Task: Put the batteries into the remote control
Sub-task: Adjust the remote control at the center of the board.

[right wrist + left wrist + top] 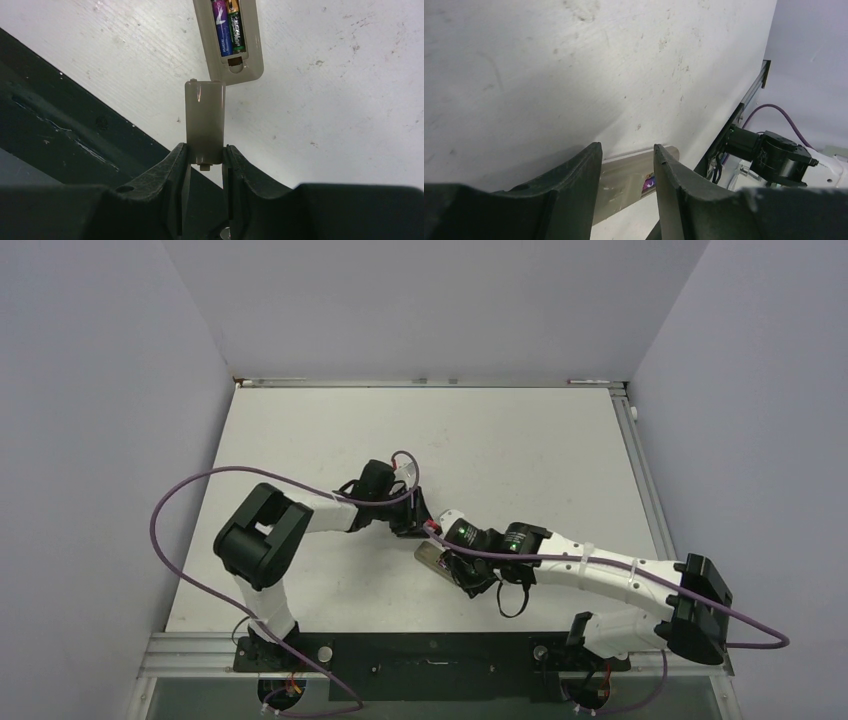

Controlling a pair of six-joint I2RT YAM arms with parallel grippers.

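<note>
So the count: one remote control (250,70), lying back-up on the table (325,100), and two batteries (220,27). Both sit side by side in the remote's recess, a purple-blue one and a darker one (236,31). One grey cover piece (205,120) is right at the remote's open end, can't tell if it touches. The right gripper (206,150) is pinching it. The left gripper (626,150) hangs over the remote, jaws apart, nothing between them.
</note>
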